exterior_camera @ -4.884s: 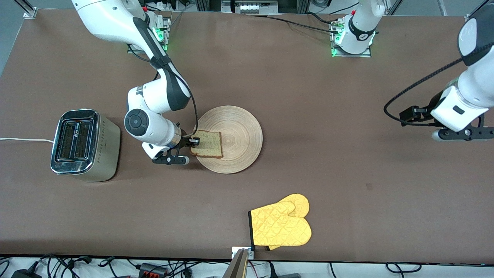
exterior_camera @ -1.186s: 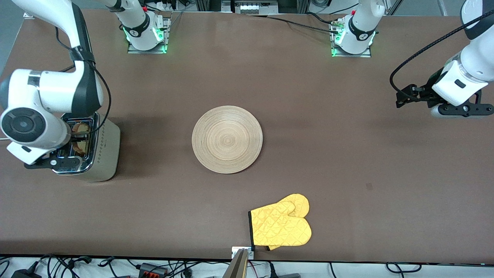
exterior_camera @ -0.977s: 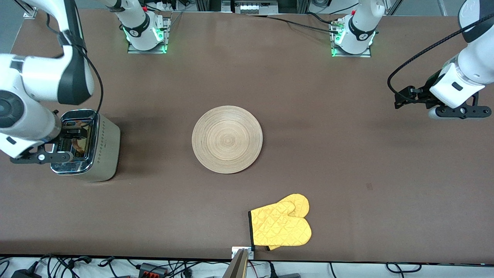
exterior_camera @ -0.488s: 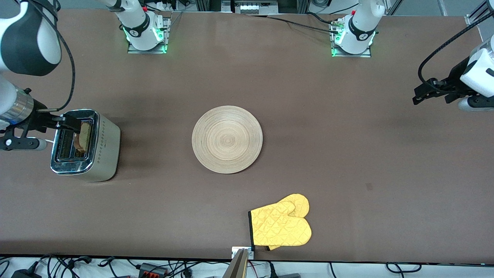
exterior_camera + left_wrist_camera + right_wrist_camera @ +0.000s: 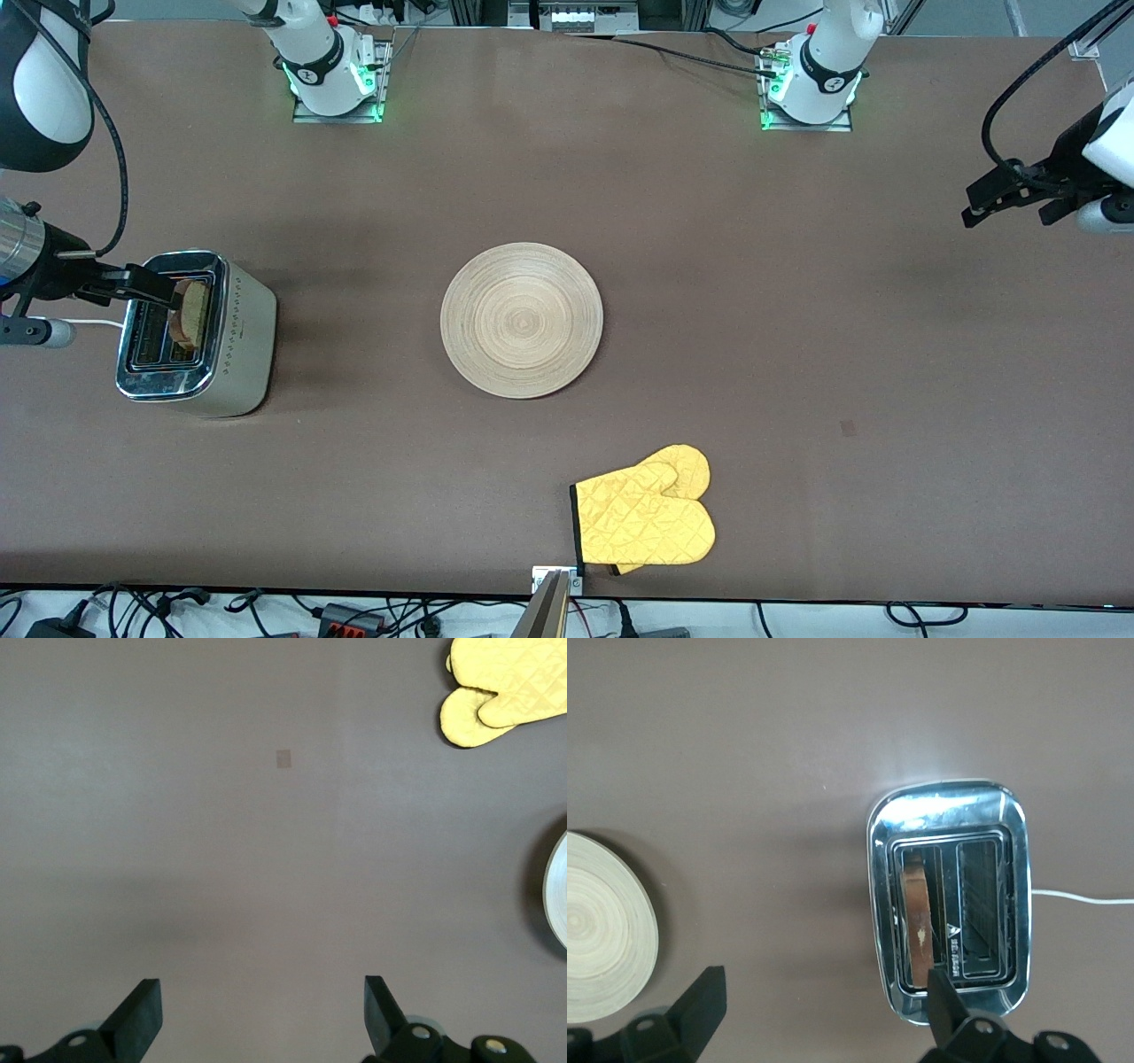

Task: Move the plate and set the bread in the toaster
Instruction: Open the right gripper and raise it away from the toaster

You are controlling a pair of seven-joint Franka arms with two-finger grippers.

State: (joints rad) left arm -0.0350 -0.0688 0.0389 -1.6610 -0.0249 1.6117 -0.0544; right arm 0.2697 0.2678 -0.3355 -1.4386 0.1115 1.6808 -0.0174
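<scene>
The bread (image 5: 190, 310) stands on edge in one slot of the toaster (image 5: 239, 354), the slot on the plate's side, with its crust showing above the chrome top. In the right wrist view the bread (image 5: 920, 921) sits in the toaster (image 5: 948, 811). My right gripper (image 5: 133, 282) is open and empty, up in the air over the toaster's end nearest the right arm's base; the right wrist view shows it open too (image 5: 824, 1010). The plate (image 5: 522, 320) lies bare mid-table, also in the right wrist view (image 5: 602, 939). My left gripper (image 5: 1010, 197) is open and empty, high over the left arm's end of the table (image 5: 260, 1019).
A yellow oven mitt (image 5: 644, 518) lies near the table's front edge, nearer to the front camera than the plate; it also shows in the left wrist view (image 5: 505, 687). The toaster's white cord (image 5: 89, 322) runs off the right arm's end of the table.
The right gripper carried the bread from the plate to the toaster, let it go in the slot, then rose and drew back. The left arm rose and moved outward.
</scene>
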